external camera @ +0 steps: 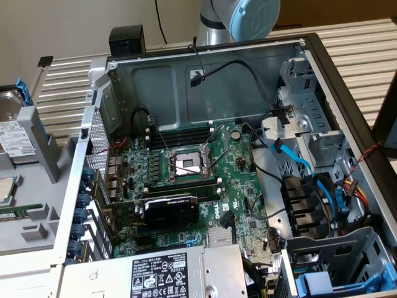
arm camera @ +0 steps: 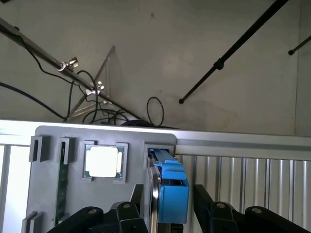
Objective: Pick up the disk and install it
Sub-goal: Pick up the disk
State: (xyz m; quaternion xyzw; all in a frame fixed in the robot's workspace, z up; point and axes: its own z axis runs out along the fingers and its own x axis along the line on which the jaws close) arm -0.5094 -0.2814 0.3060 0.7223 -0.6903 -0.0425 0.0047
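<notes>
Wrist view shows the claw (arm camera: 167, 206) spread, one black finger on each side of the disk (arm camera: 173, 193). The disk stands on edge in a slot of the grey holder (arm camera: 53, 133), directly between the fingers. One finger faces the bare metal side and the other faces the blue plastic rail, with a thin dark gap showing on the rail side.

Contact is likely to land on one side first. That would tip the disk in its slot, and a tilted disk could bind against the holder walls when lifted. The rail is plastic and may flex or slide under a pad, so the grip could turn out weak. A processor chip (arm camera: 102, 161) lies just beside the metal-side finger, where a sideways drift could knock it. The bay in the open case (external camera: 347, 93) has a blue cable (external camera: 296, 162) nearby that a carried disk might snag.
</notes>
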